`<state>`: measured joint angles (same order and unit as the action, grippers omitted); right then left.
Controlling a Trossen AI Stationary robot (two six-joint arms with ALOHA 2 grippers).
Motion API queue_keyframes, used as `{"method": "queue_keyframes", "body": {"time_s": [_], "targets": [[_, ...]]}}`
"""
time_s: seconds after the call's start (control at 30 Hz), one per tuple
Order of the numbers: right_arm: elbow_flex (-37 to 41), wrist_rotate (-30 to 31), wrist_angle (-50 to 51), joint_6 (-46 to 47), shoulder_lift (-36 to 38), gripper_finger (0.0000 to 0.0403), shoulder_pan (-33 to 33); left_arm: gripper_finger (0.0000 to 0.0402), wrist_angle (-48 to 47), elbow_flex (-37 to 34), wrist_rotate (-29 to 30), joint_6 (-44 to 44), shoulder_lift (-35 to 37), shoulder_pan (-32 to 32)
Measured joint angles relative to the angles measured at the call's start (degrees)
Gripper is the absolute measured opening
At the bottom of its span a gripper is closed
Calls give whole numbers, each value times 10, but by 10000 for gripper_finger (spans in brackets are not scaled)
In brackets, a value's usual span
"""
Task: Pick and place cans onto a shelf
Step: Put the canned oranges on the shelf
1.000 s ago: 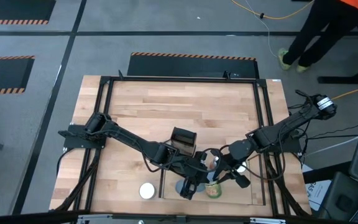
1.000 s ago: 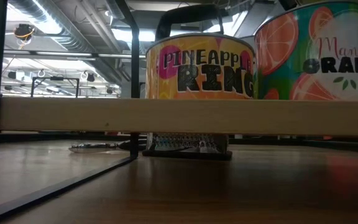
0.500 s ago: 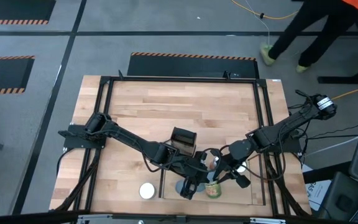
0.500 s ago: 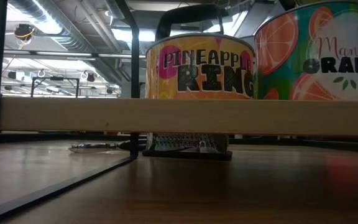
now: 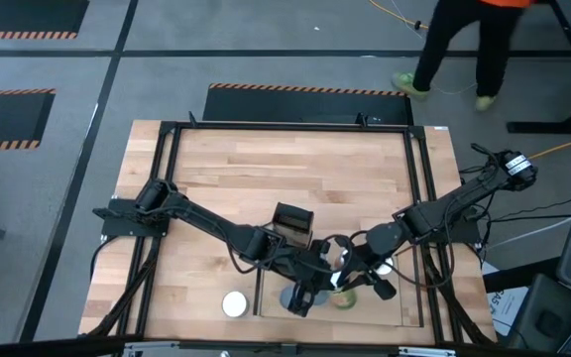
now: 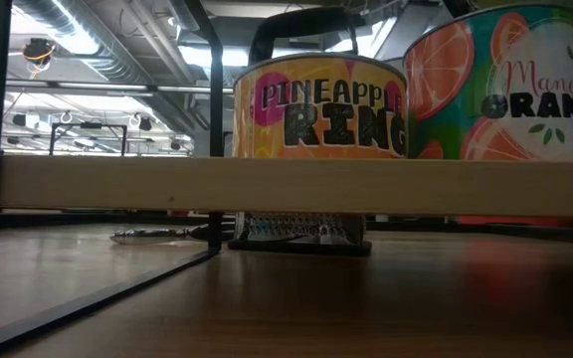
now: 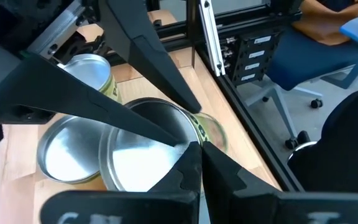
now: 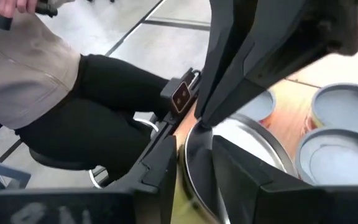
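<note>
On the shelf (image 5: 404, 307) near the table's front edge, both grippers meet over a cluster of cans. My right gripper (image 5: 347, 286) is part open on a green can with orange slices on its label (image 6: 505, 85). A pineapple can (image 6: 318, 107) stands on its base on the shelf board (image 6: 267, 187) beside it. My left gripper (image 7: 192, 149) is shut, and its tips stand right at the held can's lid (image 7: 143, 163). Two more silver-topped cans (image 7: 67, 152) (image 7: 87, 67) stand close by. A white-topped can (image 5: 234, 303) rests on the tabletop left of the shelf. My right gripper has the can's rim (image 8: 194, 158) between its two fingers, one on the outer side wall (image 8: 178, 199) and one lying across the lid (image 8: 253, 146). The fingers slant down from the table's right side. The can sits slightly tipped at the shelf board. Whether my left gripper's shut tips touch the lid, I cannot tell.
A small black box (image 5: 292, 223) stands behind the shelf. The black frame rails (image 5: 419, 198) run along the table's sides. The far half of the wooden tabletop (image 5: 285, 169) is bare. A person (image 5: 459, 45) walks on the floor beyond the far edge.
The orange-slice can has shifted and tipped a little in my right gripper's hold, while the pineapple can stays put. The person behind the table has walked toward the left.
</note>
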<state>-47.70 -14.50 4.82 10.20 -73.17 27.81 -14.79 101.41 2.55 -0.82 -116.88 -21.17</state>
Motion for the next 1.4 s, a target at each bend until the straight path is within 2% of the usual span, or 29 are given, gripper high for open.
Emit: {"method": "queue_keyframes", "body": {"time_s": [0.33,0.63,0.8,1.17,1.4], "targets": [[0,-6,-4,-1,0,103,0,0,-1,0,1,0,0,1],[0,-8,-4,-2,0,11,-1,0,-4,0,4,0,0,1],[0,-8,-3,-2,0,17,-1,0,-4,0,4,0,0,0],[0,-18,-3,-2,0,5,-1,1,0,0,3,0,0,0],[0,-41,3,-4,0,2,0,29,1,0,6,0,0,1]]}}
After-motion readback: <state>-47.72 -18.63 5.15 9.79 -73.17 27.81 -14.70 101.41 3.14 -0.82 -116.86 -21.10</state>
